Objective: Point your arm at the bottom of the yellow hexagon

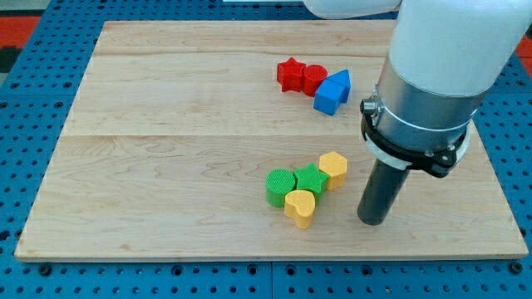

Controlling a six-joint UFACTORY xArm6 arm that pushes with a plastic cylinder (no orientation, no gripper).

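A pale wooden surface point(166, 124) lies over a blue perforated base point(25, 274); the arm point(440, 66), white above and grey below with a black clamp ring, comes down at the right of the scene and ends in a straight dark rod; there is no claw on this arm, so wide, narrow or holding does not apply; my tip point(371, 223) rests on the board toward the near right; the yellow hexagon point(333, 169) stands just left of the rod and a little farther back, apart from it, with bare wood showing between the two; my tip sits to the right of the hexagon and nearer than its lower edge; the hexagon's left side touches a green star-shaped block point(310, 179), which in turn touches a green cylinder point(280, 187) at the left end of that cluster; a yellow heart-shaped block point(301, 207) sits at the near side of the cluster, against the green star and the green cylinder; well apart, toward the far side of the board, a red star point(288, 74) touches a red cylinder point(314, 79), and two blue blocks, a cube and a triangular one behind it, stand just right of the red cylinder.
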